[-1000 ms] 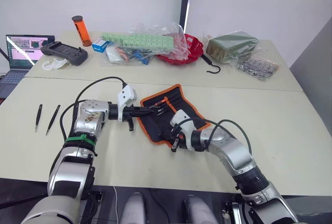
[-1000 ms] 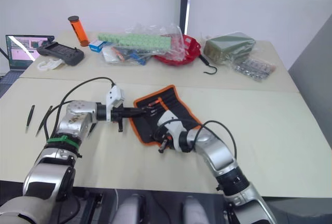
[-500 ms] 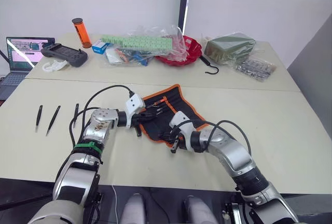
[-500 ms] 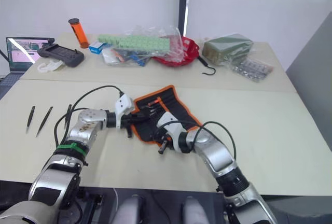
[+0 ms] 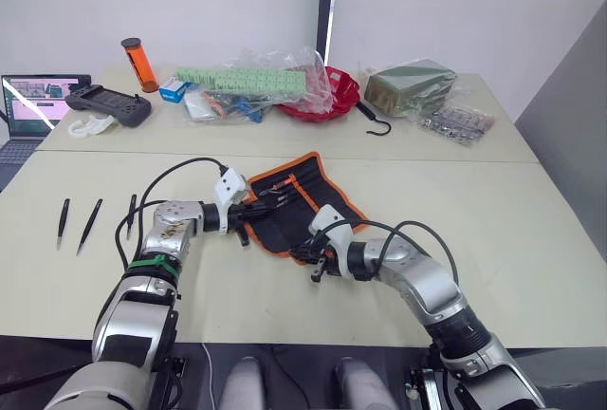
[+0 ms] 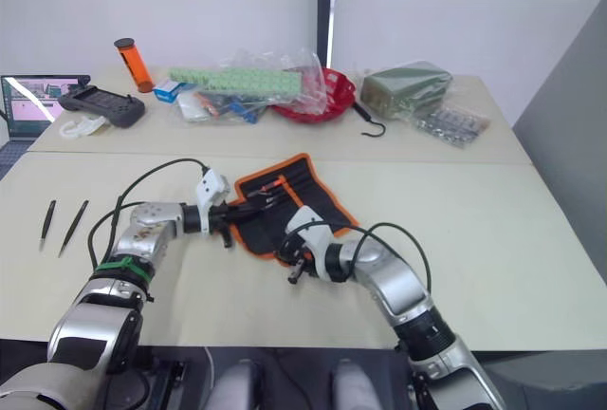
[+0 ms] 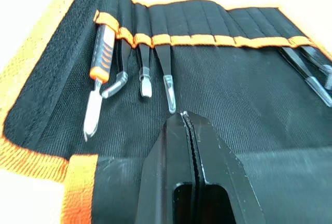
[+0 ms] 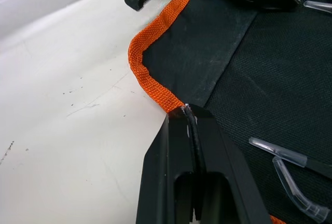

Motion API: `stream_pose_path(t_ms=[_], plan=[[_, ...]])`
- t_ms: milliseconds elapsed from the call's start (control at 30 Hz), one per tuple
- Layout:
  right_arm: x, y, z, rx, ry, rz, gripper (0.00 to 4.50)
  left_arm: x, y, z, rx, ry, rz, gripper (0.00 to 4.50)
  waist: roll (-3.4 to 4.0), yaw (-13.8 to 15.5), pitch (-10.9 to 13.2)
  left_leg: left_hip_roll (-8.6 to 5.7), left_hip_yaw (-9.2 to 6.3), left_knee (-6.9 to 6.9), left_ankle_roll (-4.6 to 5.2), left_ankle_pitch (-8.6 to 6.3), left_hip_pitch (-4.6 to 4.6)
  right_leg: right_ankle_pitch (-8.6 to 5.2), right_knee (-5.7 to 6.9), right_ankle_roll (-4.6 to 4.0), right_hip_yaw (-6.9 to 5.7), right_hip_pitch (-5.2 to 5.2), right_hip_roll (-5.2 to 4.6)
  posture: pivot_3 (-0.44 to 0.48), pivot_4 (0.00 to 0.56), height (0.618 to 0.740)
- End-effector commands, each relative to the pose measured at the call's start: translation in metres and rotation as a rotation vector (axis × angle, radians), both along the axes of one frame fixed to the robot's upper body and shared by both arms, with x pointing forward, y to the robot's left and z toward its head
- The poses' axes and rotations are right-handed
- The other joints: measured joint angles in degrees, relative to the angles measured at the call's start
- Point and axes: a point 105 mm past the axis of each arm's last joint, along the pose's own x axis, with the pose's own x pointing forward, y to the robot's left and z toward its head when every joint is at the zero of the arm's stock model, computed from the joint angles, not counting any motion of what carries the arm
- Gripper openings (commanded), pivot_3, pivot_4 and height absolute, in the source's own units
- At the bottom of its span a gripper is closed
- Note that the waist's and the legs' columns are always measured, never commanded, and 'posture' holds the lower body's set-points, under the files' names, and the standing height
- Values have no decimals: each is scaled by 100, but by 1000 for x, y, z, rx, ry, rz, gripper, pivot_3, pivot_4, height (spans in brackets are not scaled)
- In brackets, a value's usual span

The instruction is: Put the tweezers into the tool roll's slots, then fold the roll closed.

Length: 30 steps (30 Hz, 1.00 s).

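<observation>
While the left gripper (image 7: 182, 114), fingers pressed together, is low down just short of the slots (image 7: 207, 40), the right gripper (image 8: 185, 111) pinches the tool roll (image 5: 296, 209) at its orange edge. The roll lies open mid-table. Three tweezers (image 5: 93, 221) lie well apart to the left.

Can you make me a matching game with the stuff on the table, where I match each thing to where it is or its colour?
Things:
1. tool roll
2. loose tweezers
3. left claw
4. orange bottle

Places or colours:
A. standing upright at the far side of the table, near the laptop
B. lying bare on the table, to the left of the roll
C. black with orange trim, spread open between the two arms
D. over the roll's inner face, just below the tips of the slotted tools

Pairs: 1-C, 2-B, 3-D, 4-A
</observation>
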Motion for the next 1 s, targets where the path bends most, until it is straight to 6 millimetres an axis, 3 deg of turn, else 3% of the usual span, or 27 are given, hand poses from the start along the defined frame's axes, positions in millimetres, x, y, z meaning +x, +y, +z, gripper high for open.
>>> stream_pose_path(t_ms=[33,200,433,567,800,933,1000], plan=[[-2,-5,-16,-35,60,-16,32,1,22,10,5,-11,40,0,0,-18,0,0,0,-4,0,0,0,0,0,-1,0,-1,0,0,150,738],[-5,-3,-17,-28,75,-12,32,12,46,6,101,-26,163,0,0,-22,0,-1,-3,-15,0,0,1,-1,-3,-1,0,-4,0,0,150,738],[-2,-4,-14,-18,54,-19,32,11,26,16,22,-45,98,0,-1,37,1,-3,-4,-14,-1,0,-6,-2,-11,0,0,-3,-2,0,150,738],[3,-2,11,84,5,-24,32,14,32,42,-71,-87,115,0,-11,27,9,-3,-4,-18,-1,0,-12,-2,-11,-1,-1,-10,-1,0,150,738],[-8,4,63,310,-2,44,32,9,60,83,-157,-161,189,0,-24,-18,28,-3,-12,-33,-2,1,-23,-1,-10,-3,-1,-21,-1,0,150,738],[1,-14,92,342,-118,-5,32,0,80,98,-160,-208,252,0,-22,-20,35,-4,-17,-41,-2,0,-25,0,-11,-4,-2,-22,-2,0,150,738],[14,-35,98,262,-245,-86,32,-8,92,99,-147,-209,283,0,-21,-19,37,-5,-18,-42,-2,0,-26,0,-17,-4,-2,-22,-4,0,150,738]])
